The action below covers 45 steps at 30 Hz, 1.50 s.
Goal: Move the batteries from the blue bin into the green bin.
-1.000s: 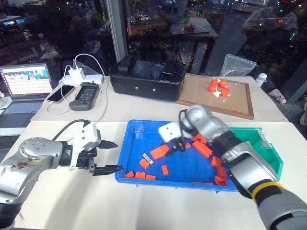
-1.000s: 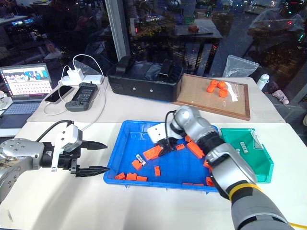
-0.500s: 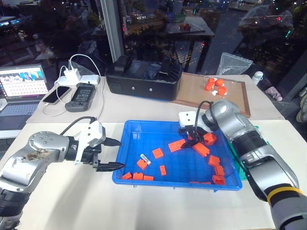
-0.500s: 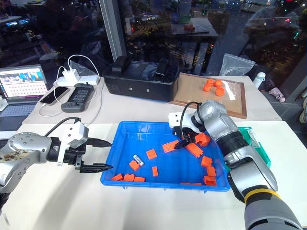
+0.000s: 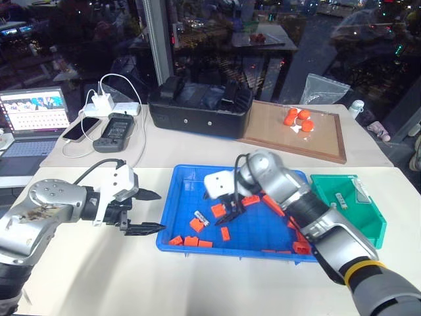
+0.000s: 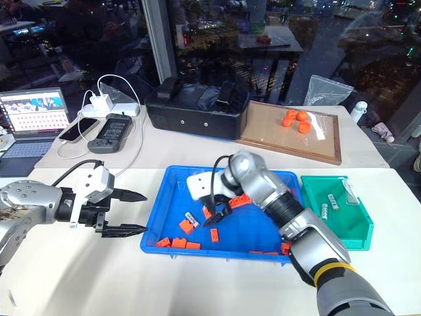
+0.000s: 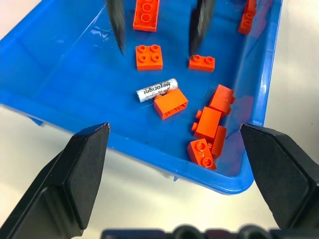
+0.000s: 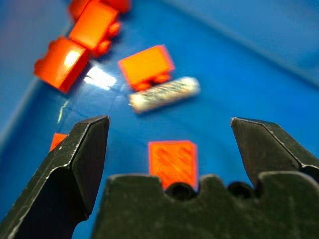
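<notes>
Lying flat in the blue bin [image 5: 191, 176], one battery [image 7: 157, 90] points diagonally, touching an orange block [image 7: 170, 104]. Right gripper [image 5: 230, 212] angles down above it, fingers spread, empty. Left gripper [image 5: 148, 211] hovers outside, also spread.

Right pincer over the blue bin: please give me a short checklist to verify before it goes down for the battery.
1. Right pincer open: ok.
2. Battery lies flat in the blue bin: ok.
3. Battery free of neighbours: not ok, an orange block lies against it.
4. Pincer centred over the battery: not ok, the battery lies ahead of the fingers.
5. Left pincer outside the bin, open: ok.
6. Green bin has room: ok.
</notes>
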Available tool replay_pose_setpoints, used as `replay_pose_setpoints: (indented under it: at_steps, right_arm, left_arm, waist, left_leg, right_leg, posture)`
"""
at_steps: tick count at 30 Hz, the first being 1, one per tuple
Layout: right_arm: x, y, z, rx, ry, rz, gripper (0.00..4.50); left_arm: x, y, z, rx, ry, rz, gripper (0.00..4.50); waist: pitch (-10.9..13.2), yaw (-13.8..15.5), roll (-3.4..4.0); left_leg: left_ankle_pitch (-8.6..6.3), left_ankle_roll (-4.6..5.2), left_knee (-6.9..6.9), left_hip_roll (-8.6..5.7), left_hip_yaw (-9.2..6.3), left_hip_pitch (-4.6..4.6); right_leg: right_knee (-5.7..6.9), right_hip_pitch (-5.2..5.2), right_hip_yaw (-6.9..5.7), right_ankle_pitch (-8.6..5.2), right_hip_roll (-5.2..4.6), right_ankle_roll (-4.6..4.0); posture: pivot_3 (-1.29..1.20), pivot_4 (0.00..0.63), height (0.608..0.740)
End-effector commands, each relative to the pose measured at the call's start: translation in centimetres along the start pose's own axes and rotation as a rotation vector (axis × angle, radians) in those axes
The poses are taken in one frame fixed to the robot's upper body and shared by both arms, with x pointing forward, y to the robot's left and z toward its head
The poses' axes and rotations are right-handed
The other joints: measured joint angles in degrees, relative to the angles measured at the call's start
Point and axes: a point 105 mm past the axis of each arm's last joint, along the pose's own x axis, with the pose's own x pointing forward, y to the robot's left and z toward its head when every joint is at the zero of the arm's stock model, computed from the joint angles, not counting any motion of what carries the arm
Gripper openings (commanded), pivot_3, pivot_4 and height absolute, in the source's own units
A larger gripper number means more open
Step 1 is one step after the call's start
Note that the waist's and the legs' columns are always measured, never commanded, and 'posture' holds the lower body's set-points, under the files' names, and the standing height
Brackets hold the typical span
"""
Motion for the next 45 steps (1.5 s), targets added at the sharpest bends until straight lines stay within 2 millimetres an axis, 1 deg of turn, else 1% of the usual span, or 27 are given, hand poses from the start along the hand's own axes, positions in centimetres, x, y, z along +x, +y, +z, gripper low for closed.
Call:
replay_pose_setpoints:
  at_steps: [1, 7, 10, 13, 16, 20, 21, 22, 24, 26, 28, 30, 31, 33, 34, 37, 39, 41, 43, 45]
  right_arm:
    - [0.3, -1.0, 0.5, -0.077, 0.017, -0.007, 4.48]
    - [1.6, -1.8, 0.4, -0.119, 0.033, 0.011, 4.48]
    - [2.1, -1.6, 0.5, -0.107, 0.015, 0.041, 4.48]
    - [2.4, -1.3, 0.3, -0.103, 0.019, 0.064, 4.48]
    - [2.7, -0.7, 0.1, -0.084, 0.006, 0.080, 3.80]
    - [2.0, -0.7, -0.1, -0.062, -0.008, 0.063, 2.49]
    - [1.9, -0.7, -0.2, -0.058, -0.008, 0.058, 2.48]
    - [1.4, -0.7, -0.3, -0.049, -0.005, 0.047, 2.48]
    - [0.3, -1.1, -0.3, -0.033, -0.013, 0.007, 2.48]
    - [-2.1, -1.8, 0.3, -0.036, -0.025, -0.073, 2.48]
    - [-5.4, -2.5, 1.8, 0.011, -0.073, -0.174, 2.48]
    - [-7.5, -2.5, 2.5, 0.052, -0.095, -0.231, 2.48]
    - [-9.4, -2.2, 1.9, 0.088, -0.072, -0.287, 2.48]
    - [-12.6, -1.8, 0.7, 0.165, -0.038, -0.400, 2.48]
    - [-14.3, -1.3, -0.2, 0.215, -0.010, -0.455, 2.48]
    - [-18.3, 1.1, -2.9, 0.341, 0.096, -0.568, 2.48]
    - [-19.8, 2.5, -3.9, 0.402, 0.138, -0.606, 2.48]
    - [-21.7, 4.5, -5.8, 0.492, 0.207, -0.661, 2.48]
    - [-23.1, 6.5, -7.9, 0.571, 0.286, -0.696, 2.48]
    - [-23.7, 8.7, -10.7, 0.655, 0.361, -0.717, 2.48]
  left_arm:
    - [-0.7, -0.1, 0.8, 0.036, -0.007, 0.026, 4.50]
    - [-0.7, -0.5, 0.6, 0.018, -0.016, 0.039, 4.50]
    - [-0.8, -0.6, 0.3, 0.011, -0.006, 0.048, 4.50]
    - [-0.9, -0.6, 0.3, 0.007, -0.010, 0.053, 4.50]
    - [-0.8, -0.7, 0.4, -0.001, -0.024, 0.054, 4.50]
    - [-0.7, -0.7, 0.5, -0.003, -0.030, 0.050, 4.50]
    - [-0.6, -0.7, 0.6, -0.003, -0.031, 0.049, 4.50]
    - [-0.6, -0.6, 0.6, -0.001, -0.033, 0.046, 4.50]
    - [-0.5, -0.5, 0.9, 0.008, -0.043, 0.033, 4.50]
    - [-0.2, -0.3, 1.7, 0.022, -0.079, 0.016, 4.50]
    - [-0.1, 0.4, 3.2, 0.023, -0.170, 0.018, 4.50]
    - [0.0, 0.8, 4.2, 0.019, -0.228, 0.014, 4.50]
    - [0.3, 0.8, 4.9, 0.030, -0.256, -0.014, 4.50]
    - [0.8, 0.9, 5.9, 0.045, -0.299, -0.051, 4.50]
    - [1.0, 1.2, 6.6, 0.054, -0.324, -0.062, 4.50]
    - [1.7, 1.7, 8.8, 0.073, -0.405, -0.101, 4.50]
    - [2.2, 1.6, 9.6, 0.084, -0.424, -0.143, 4.50]
    - [3.0, 1.1, 10.0, 0.114, -0.420, -0.206, 4.50]
    - [3.7, 0.9, 10.5, 0.132, -0.427, -0.255, 4.50]
    - [4.4, 0.7, 11.0, 0.150, -0.435, -0.294, 4.50]
  waist:
    - [0.0, 0.0, -0.01]
    - [0.0, -0.1, -0.01]
    - [0.0, -0.2, -0.02]
    - [0.0, -0.1, -0.04]
    - [0.0, -0.1, -0.04]
    - [0.0, -0.2, -0.05]
    - [0.0, -0.1, -0.05]
    - [0.0, -0.1, -0.05]
    - [0.0, 0.0, -0.06]
    - [0.0, 0.2, -0.07]
    - [0.0, 0.2, -0.06]
    - [0.0, 0.2, -0.06]
    - [0.0, 0.2, -0.09]
    - [0.0, 0.4, -0.09]
    - [0.0, 0.6, -0.09]
    - [0.0, 1.3, -0.11]
    - [0.0, 1.5, -0.13]
    - [0.0, 1.1, -0.12]
    - [0.0, 0.9, -0.11]
    - [0.0, 0.9, -0.10]
  left_leg:
    - [0.00, 0.00, 0.00, 0.00, 0.00, -0.01]
    - [0.00, 0.00, -0.01, 0.03, -0.01, 0.01]
    - [0.00, 0.00, -0.03, 0.05, -0.01, 0.02]
    - [-0.01, -0.03, -0.04, 0.04, -0.01, 0.08]
    - [-0.03, -0.05, -0.04, 0.05, -0.02, 0.22]
    - [-0.12, -0.21, -0.08, 0.09, -0.03, 0.32]
    - [-0.31, -0.53, -0.09, 0.09, -0.04, 0.31]
    - [-0.33, -0.58, -0.08, 0.09, -0.03, 0.31]
    - [-0.33, -0.60, -0.08, 0.08, -0.03, 0.30]
    - [-0.33, -0.60, -0.05, 0.06, -0.03, 0.25]
    - [-0.33, -0.60, -0.01, 0.04, -0.01, 0.10]
    - [-0.30, -0.56, 0.04, 0.03, -0.03, -0.07]
    - [-0.13, -0.29, 0.05, 0.06, -0.04, -0.07]
    - [-0.09, -0.21, 0.02, 0.06, -0.05, -0.06]
    - [-0.09, -0.20, 0.01, 0.03, -0.06, -0.09]
    - [-0.10, -0.22, 0.02, -0.03, -0.06, -0.06]
    - [-0.11, -0.21, 0.05, -0.05, -0.05, -0.11]
    - [-0.11, -0.20, 0.00, -0.05, 0.01, -0.15]
    - [-0.13, -0.17, -0.01, -0.06, -0.01, -0.14]
    - [-0.13, -0.16, -0.03, -0.06, -0.02, -0.13]
  right_leg:
    - [0.00, 0.00, -0.01, 0.00, 0.00, 0.00]
    - [0.00, 0.01, -0.01, 0.00, 0.02, -0.01]
    - [0.01, 0.01, -0.01, 0.00, 0.03, -0.02]
    - [0.01, 0.01, -0.02, 0.00, 0.01, -0.02]
    - [0.00, 0.01, -0.04, -0.01, 0.00, -0.03]
    - [0.00, 0.02, -0.04, -0.02, -0.06, -0.06]
    - [0.00, 0.02, -0.04, -0.02, -0.06, -0.06]
    - [0.01, 0.02, -0.04, -0.02, -0.06, -0.06]
    - [0.00, 0.02, -0.04, -0.02, -0.06, -0.06]
    - [0.00, 0.01, -0.07, -0.02, -0.07, -0.06]
    - [0.00, 0.00, -0.09, -0.02, -0.10, -0.05]
    - [0.03, 0.01, -0.10, 0.00, -0.08, -0.01]
    - [0.02, 0.01, -0.12, 0.00, -0.03, -0.01]
    - [0.01, 0.03, -0.13, 0.00, -0.01, -0.01]
    - [-0.02, 0.04, -0.16, -0.01, -0.02, 0.00]
    - [-0.20, 0.03, -0.24, -0.03, -0.06, 0.02]
    - [-0.29, 0.04, -0.24, -0.03, -0.08, 0.03]
    - [-0.31, 0.07, -0.10, -0.01, -0.10, 0.05]
    - [-0.31, 0.09, -0.06, -0.02, -0.06, 0.08]
    - [-0.31, 0.11, -0.06, -0.02, -0.03, 0.08]
  posture:
    - [0.00, 0.150, 0.738]
    - [0.00, 0.150, 0.738]
    - [0.00, 0.150, 0.738]
    - [0.00, 0.150, 0.738]
    - [0.00, 0.150, 0.738]
    - [0.00, 0.150, 0.738]
    - [0.00, 0.150, 0.738]
    - [0.00, 0.150, 0.738]
    - [0.00, 0.150, 0.738]
    - [0.00, 0.150, 0.738]
    - [0.00, 0.150, 0.738]
    - [0.00, 0.150, 0.738]
    - [0.00, 0.150, 0.738]
    - [0.00, 0.150, 0.738]
    - [0.00, 0.150, 0.738]
    - [0.00, 0.150, 0.738]
    - [0.00, 0.150, 0.738]
    - [0.00, 0.150, 0.738]
    - [0.00, 0.150, 0.738]
    - [0.00, 0.150, 0.738]
